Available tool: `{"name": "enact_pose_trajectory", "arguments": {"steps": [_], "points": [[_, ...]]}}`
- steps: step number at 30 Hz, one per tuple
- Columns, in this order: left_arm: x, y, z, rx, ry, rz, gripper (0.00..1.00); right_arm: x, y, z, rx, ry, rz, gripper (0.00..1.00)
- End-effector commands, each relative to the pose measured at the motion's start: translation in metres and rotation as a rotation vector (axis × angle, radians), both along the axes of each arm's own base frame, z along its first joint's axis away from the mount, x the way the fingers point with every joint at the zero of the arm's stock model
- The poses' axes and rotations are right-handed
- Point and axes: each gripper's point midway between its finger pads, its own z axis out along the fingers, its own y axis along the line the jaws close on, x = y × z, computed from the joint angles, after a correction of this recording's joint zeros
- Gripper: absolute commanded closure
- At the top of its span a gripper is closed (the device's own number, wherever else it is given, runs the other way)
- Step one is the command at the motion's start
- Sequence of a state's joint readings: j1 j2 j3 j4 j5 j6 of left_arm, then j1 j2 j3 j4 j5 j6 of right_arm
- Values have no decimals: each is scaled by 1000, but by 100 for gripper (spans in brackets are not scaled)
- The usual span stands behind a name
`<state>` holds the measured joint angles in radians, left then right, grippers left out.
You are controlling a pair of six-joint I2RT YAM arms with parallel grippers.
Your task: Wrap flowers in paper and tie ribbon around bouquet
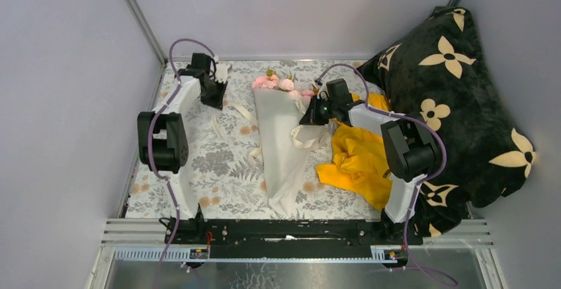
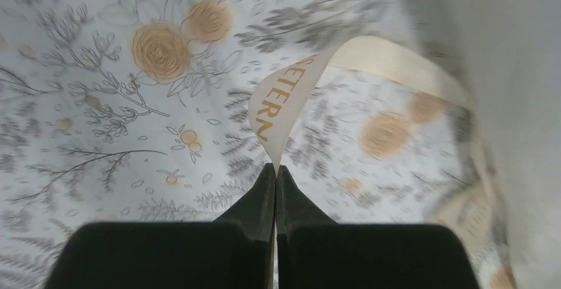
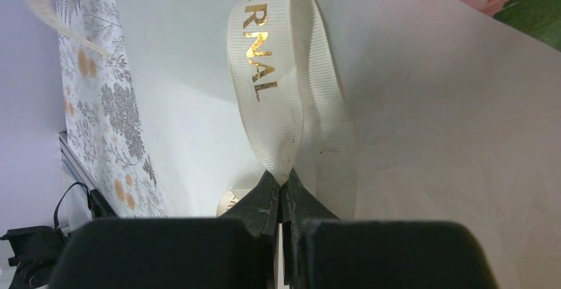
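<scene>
Here, ribbon (image 2: pixel 283 100) inside left pincer (image 2: pixel 275 171).

You can read gold capitals only on the ribbon (image 2: pixel 281 104): "ETERN" on the stretch shown in your left wrist view, and "RNAL" on the stretch in your right wrist view, where the letters before it curve out of sight.

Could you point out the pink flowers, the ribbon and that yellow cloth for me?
flowers (image 1: pixel 284 84), overhead view, on the pink blooms.
ribbon (image 3: pixel 264 71), right wrist view, on the gold-lettered loop.
yellow cloth (image 1: pixel 357 158), overhead view, on its crumpled middle.
</scene>
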<state>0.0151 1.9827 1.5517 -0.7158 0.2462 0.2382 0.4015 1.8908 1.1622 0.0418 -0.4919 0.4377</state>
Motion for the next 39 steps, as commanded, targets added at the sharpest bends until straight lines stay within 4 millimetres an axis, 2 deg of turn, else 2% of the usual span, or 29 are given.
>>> {"name": "enact_pose_trajectory", "arguments": {"steps": [1,4,7,9,11,13,15,17,20,21,23,27,32,35,39], "points": [[-22,-60,101,24,-170,-298,100,7,9,46,53,-119,45,100],[-69,-123,153,48,-222,-596,100,6,10,53,61,-132,56,100],[-130,-189,205,53,-296,-930,100,4,13,62,79,-153,86,100],[-170,-237,236,-11,-334,-1124,100,1,17,69,102,-166,119,100],[-197,-276,262,-111,-376,-1232,100,-2,22,73,135,-173,157,100],[-209,-306,277,-219,-411,-1283,100,-4,28,75,168,-168,193,100],[-200,-327,281,-293,-429,-1254,100,-6,32,75,193,-160,208,100],[-173,-336,274,-317,-437,-1177,100,-6,32,73,198,-156,209,98],[-116,-333,261,-384,-451,-1008,100,-6,30,70,186,-148,198,89],[-99,-328,249,-402,-436,-965,100,-6,30,69,182,-147,195,85],[-76,-321,235,-422,-436,-919,100,-6,29,68,174,-145,189,76],[-49,-310,202,-438,-408,-813,100,-1,25,69,148,-153,157,60],[-12,-278,169,-441,-382,-627,100,13,6,68,39,-173,27,54],[-10,-272,147,-419,-363,-620,100,20,-7,70,-16,-194,-51,54],[-6,-269,135,-392,-370,-614,100,25,-26,74,-99,-215,-131,49]]}}
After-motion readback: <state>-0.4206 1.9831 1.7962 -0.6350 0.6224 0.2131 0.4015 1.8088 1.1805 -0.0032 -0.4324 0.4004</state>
